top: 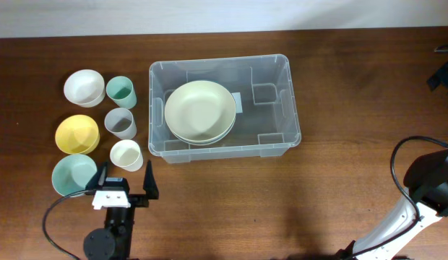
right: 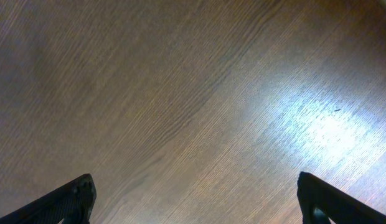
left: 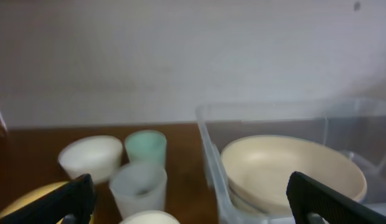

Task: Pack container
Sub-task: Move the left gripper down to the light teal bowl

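Observation:
The clear rectangular container [top: 282,137] sits at the table's middle and holds stacked cream plates [top: 200,112]; it also shows in the left wrist view [left: 208,143] with the plates [left: 292,171]. Left of it stand a white bowl [top: 84,87], a yellow bowl [top: 77,134], a teal bowl [top: 74,174], a green cup [top: 121,92], a grey cup [top: 120,123] and a cream cup [top: 126,154]. My left gripper [top: 125,184] is open and empty, just in front of the cream cup. My right gripper [right: 196,199] is open and empty over bare wood.
The right arm [top: 426,184] sits at the table's right front corner, far from the container. Part of my dark right gripper shows at the right edge. A pale wall runs behind the table's far edge [left: 180,56].

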`<state>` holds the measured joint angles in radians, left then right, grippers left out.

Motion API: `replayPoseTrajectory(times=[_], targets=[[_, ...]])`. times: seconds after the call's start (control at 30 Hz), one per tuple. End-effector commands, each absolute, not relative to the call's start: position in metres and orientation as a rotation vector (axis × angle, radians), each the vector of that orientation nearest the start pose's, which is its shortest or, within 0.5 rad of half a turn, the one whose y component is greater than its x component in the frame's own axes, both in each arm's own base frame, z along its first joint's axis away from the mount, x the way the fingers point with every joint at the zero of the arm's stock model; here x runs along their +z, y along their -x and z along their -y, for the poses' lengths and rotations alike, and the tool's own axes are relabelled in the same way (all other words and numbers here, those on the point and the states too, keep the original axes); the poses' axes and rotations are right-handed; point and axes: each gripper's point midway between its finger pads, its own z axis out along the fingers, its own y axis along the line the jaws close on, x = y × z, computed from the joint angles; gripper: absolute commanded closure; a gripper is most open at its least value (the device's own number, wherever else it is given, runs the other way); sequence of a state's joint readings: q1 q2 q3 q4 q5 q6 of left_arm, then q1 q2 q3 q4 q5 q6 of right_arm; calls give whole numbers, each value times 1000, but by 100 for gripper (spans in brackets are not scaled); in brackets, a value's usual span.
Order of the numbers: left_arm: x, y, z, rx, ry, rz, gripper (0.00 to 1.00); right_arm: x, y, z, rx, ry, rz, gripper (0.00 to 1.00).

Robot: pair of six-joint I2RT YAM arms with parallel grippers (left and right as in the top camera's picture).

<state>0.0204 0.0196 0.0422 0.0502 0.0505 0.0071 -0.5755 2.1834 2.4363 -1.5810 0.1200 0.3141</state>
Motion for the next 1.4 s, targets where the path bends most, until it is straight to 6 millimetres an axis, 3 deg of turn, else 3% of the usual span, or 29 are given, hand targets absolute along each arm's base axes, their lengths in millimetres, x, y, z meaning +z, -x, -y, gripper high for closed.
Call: replayPoseTrajectory(times=[0.0, 0.17, 0.33, 0.43, 0.5, 0.57, 0.77, 0.97, 1.03, 1.23, 1.37], targets=[[263, -236, -18, 163, -7, -1406, 1, 205, -366, 271, -252, -1295, -2620, 1], [334, -239, -49, 309, 128, -1462, 1, 205, -366, 271, -252, -1295, -2620, 1], [393, -278, -55, 343, 109, -1625, 1, 205, -366, 271, -252, -1295, -2620, 1], [403, -310, -48, 321, 29, -1732, 1, 205, -366, 271, -252, -1295, -2620, 1], [406, -328, -61, 378, 71, -1792, 0, 205, -366, 271, -252, -1295, -2620, 1], [406, -336, -79, 421, 220, -1823, 0, 205, -366, 271, -252, -1295, -2620, 1], [375, -320, -140, 427, 776, -1955, 1, 205, -366, 271, -252, -1295, -2620, 1], [314, -295, -180, 350, 1096, -2112, 1, 205, -366, 271, -252, -1295, -2620, 1], [292, -284, -181, 312, 1205, -2171, 0, 205, -366, 271, -252, -1295, -2620, 1], [231, -256, -154, 134, 1412, -2470, 1, 205, -366, 271, -252, -1295, -2620, 1], [216, -241, -158, 127, 1655, -2427, 1, 205, -366, 271, -252, -1295, -2620, 1]])
